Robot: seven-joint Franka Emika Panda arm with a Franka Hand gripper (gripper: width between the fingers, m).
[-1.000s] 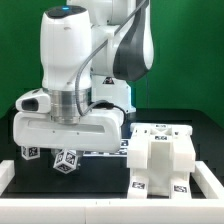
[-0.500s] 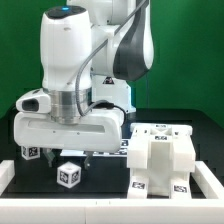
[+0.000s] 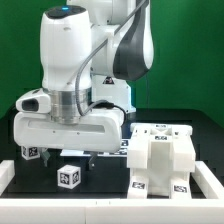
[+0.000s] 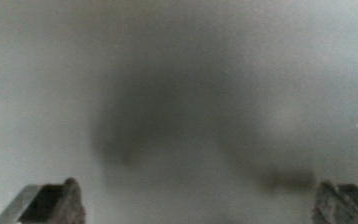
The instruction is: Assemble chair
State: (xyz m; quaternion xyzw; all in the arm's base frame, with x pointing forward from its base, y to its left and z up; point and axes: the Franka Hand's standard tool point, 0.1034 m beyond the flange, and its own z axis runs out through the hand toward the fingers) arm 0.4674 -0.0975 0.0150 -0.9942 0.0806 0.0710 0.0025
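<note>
A small white chair block (image 3: 68, 177) with a black-and-white tag lies on the dark table, just in front of my gripper (image 3: 72, 158). The gripper is open, with its dark fingers (image 3: 88, 157) apart behind the block and not touching it. The larger blocky white chair assembly (image 3: 160, 155), with tags on its top and front, stands at the exterior view's right. In the wrist view my gripper (image 4: 202, 205) shows only two fingertips (image 4: 51, 200) at the picture's edges. Only blurred grey lies between them.
Another white tagged piece (image 3: 30, 152) sits at the exterior view's left behind the gripper. A white rim (image 3: 100, 197) runs along the table's front and sides. The arm's large white body fills the middle, with a green backdrop behind it.
One second ago the small tagged block hung tilted between the fingers. It has since dropped to the table and now rests flat in front of the gripper. The arm has barely moved.
</note>
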